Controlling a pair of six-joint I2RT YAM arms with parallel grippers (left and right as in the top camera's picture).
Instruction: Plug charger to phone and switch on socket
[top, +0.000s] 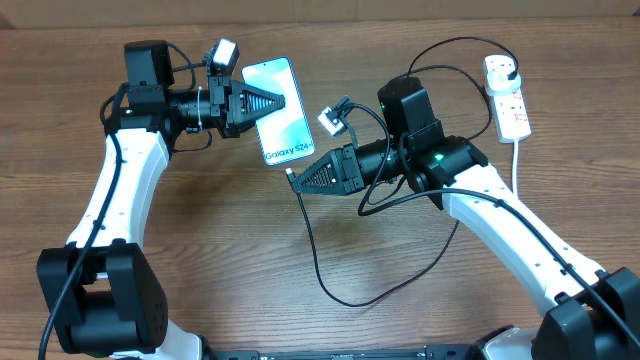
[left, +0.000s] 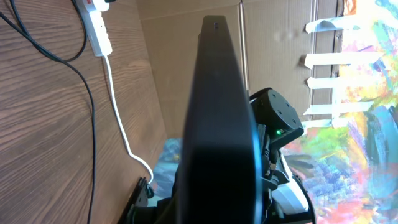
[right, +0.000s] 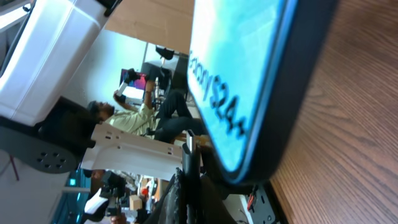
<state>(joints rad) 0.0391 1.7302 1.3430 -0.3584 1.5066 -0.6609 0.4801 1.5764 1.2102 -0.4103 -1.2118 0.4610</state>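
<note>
My left gripper is shut on the phone, whose teal screen reads "Galaxy S24". In the left wrist view the phone's dark edge fills the middle. My right gripper is shut on the charger's connector tip, just below the phone's lower end. In the right wrist view the phone hangs close above the thin black connector between my fingers. The black cable loops over the table to a white plug in the white socket.
The socket's thick white lead runs down the right side, and it also shows in the left wrist view below the socket. The cable loop lies on the wood table in front of the right arm.
</note>
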